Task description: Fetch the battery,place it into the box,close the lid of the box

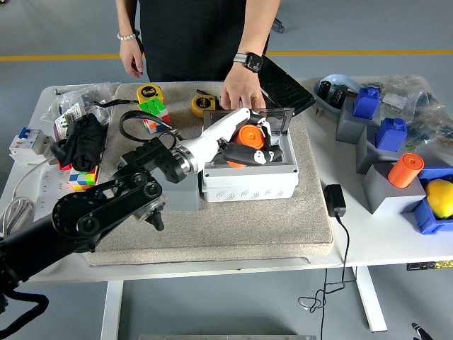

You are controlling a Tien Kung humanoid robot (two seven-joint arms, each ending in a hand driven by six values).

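Left hand (244, 142) curled around orange cylindrical battery (250, 137), held over open grey plastic box (249, 173); person's hand (241, 92) resting on raised transparent lid (279, 117).

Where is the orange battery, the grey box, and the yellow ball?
orange battery (249, 136), head view, on its round orange top.
grey box (248, 183), head view, on its front wall.
yellow ball (441, 197), head view, on its middle.
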